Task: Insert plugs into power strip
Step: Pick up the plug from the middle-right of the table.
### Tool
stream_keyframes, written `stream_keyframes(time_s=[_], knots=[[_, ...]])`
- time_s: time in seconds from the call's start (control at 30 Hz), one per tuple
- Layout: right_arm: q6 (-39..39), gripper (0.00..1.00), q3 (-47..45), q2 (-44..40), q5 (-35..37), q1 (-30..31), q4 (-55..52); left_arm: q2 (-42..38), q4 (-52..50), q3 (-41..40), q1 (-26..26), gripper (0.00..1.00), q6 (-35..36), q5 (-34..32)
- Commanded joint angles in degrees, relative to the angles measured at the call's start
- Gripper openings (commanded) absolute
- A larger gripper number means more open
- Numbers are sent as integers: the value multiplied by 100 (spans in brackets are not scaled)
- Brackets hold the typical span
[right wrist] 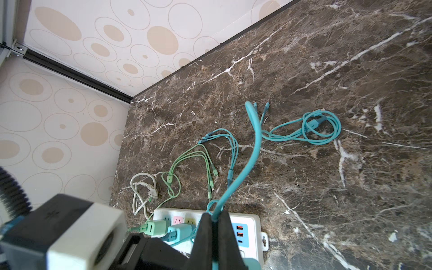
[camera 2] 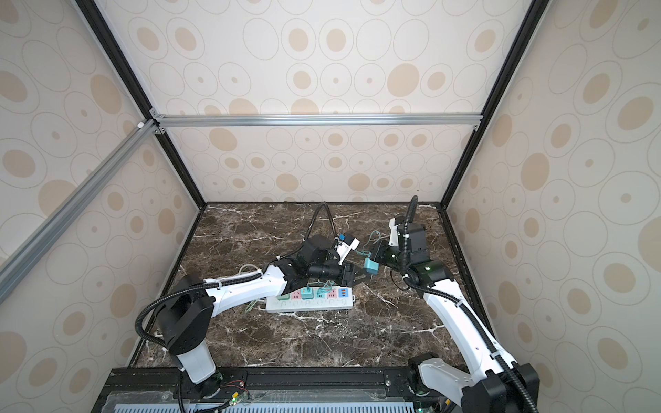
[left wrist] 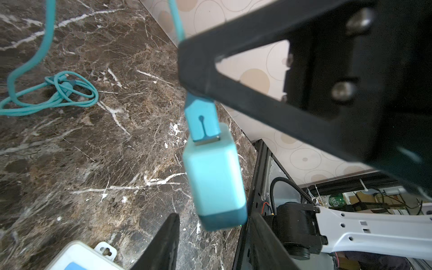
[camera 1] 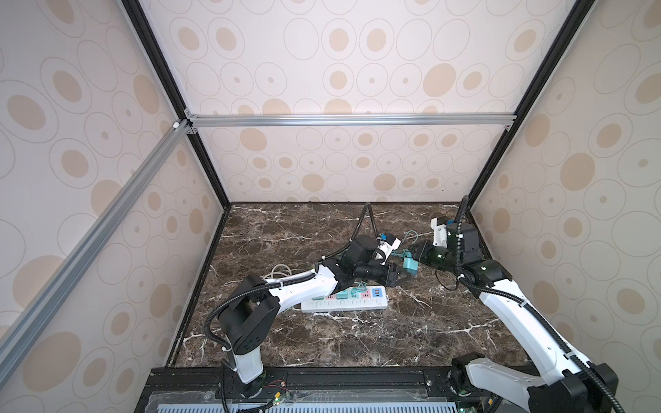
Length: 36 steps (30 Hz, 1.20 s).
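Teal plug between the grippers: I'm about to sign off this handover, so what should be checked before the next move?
1. Cable grip: right gripper shut on teal cable: ok.
2. Placement: teal plug hangs between left gripper fingers: ok.
3. Left hold on plug: not ok, a gap shows.
4. Free slot: pink socket on power strip bare: ok.
5. Prong direction: cannot tell.

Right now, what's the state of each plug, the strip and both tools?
Hanging teal plug: unplugged, off the table, dangling from its teal cable.
Mint plug: seated in the power strip.
Second teal plug: seated in the power strip.
Power strip: flat on the table, some sockets free.
Right tool: shut on the teal cable.
Left tool: open, fingers flanking the hanging teal plug.
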Motion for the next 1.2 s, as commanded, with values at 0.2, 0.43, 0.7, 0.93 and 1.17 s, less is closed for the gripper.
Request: stream_keyframes(time_s=[0.2, 0.43, 0.7, 0.93, 1.17], knots=[[0, 0, -160, -92, 32, 1, 218, 99, 51, 362, -39, 51, 2, -102], [19, 0, -195, -64, 18, 2, 271, 158, 283, 379, -45, 50, -169, 21], [9, 0, -198, -78, 30, 2, 279, 259, 320, 449, -44, 34, -240, 78], [-32, 1, -217, -88, -35, 2, 250, 281, 327, 467, -44, 23, -253, 65], [-242, 19, -201, -234, -110, 0, -91, 230, -58, 475, -43, 11, 67, -92]])
